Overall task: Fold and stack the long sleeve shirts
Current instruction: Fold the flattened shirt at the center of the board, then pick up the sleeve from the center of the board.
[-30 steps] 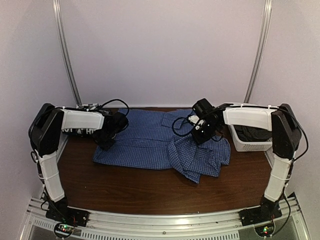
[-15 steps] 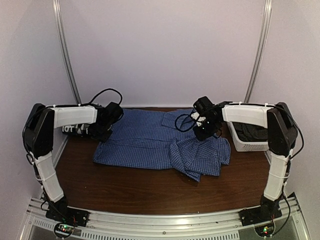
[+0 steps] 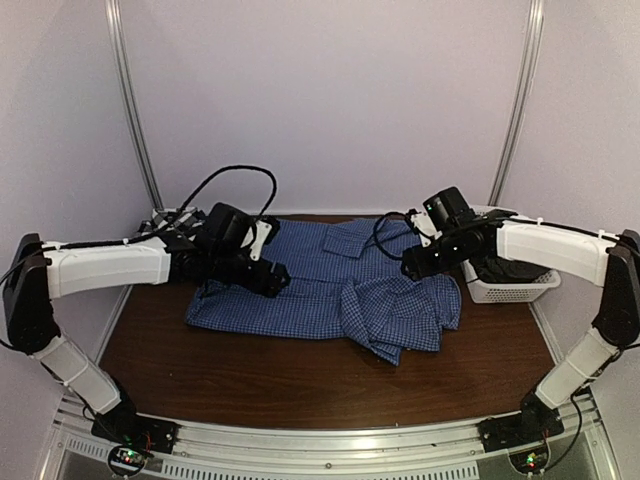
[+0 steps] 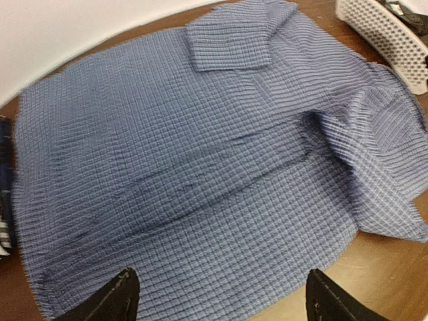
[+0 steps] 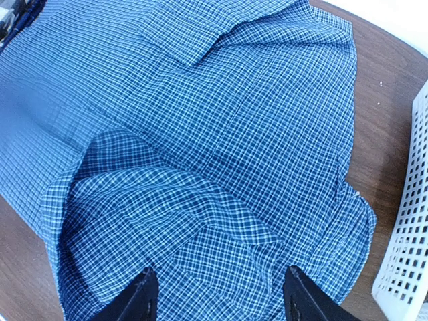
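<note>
A blue fine-check long sleeve shirt (image 3: 310,285) lies spread across the brown table, its right part bunched into folds (image 3: 400,320). A folded flap (image 4: 227,43) rests at its far edge. My left gripper (image 3: 276,280) hovers over the shirt's left half, open, with only cloth showing between its fingers (image 4: 221,277). Over the right side near the bunched cloth, my right gripper (image 3: 411,266) is open too, and its fingertips (image 5: 148,281) hold nothing. The shirt (image 5: 221,134) fills the right wrist view. Dark clothes (image 3: 507,268) lie in a basket.
A white perforated basket (image 3: 500,292) stands at the table's right edge, also the white basket (image 4: 391,33) in the left wrist view and the basket (image 5: 408,241) in the right. A dark cloth edge (image 4: 4,200) shows left of the shirt. Bare brown table (image 3: 300,375) lies in front.
Both grippers have opened and let go of the shirt. The left gripper has swung right, over the shirt's left half. The right gripper has lifted slightly as its arm stretched out.
</note>
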Robot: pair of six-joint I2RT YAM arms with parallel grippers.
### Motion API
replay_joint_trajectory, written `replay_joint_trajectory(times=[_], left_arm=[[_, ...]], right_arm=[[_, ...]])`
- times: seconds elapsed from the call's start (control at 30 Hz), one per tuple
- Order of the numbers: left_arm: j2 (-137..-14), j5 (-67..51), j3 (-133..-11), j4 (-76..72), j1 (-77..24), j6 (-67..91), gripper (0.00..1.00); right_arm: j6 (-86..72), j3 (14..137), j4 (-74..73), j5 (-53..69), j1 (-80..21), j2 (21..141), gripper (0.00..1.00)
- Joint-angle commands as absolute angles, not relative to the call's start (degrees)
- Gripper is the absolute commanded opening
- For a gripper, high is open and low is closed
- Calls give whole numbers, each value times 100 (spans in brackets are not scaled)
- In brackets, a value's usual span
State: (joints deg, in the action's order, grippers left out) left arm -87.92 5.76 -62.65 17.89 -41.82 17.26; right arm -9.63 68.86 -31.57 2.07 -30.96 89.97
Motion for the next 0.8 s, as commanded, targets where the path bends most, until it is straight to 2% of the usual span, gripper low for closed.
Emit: replay_joint_trajectory(times=[0.0,0.1,0.43,0.53,0.77], left_arm=[[-9051,-1177,-5886,93,-4483,2521,97],[-9479,-1634,-5906,-571,-4726,2874,97],[-11107,-1880,-6961,-1022,-5271,3518,96],[-11439,-2002,-7172,-1091,-5273,3614,85],[-11669,-2628,-7391,-1632,-5269,3732,47]], right_arm=[[-1272,6156,-2683,579,-3140,8426,66],[-1408,5777,-2589,563,-3143,8097,66],[-1626,5168,-2419,697,-3150,7645,67],[-1633,5089,-2379,714,-3164,7597,67],[-1659,4866,-2275,699,-3162,7543,67]])
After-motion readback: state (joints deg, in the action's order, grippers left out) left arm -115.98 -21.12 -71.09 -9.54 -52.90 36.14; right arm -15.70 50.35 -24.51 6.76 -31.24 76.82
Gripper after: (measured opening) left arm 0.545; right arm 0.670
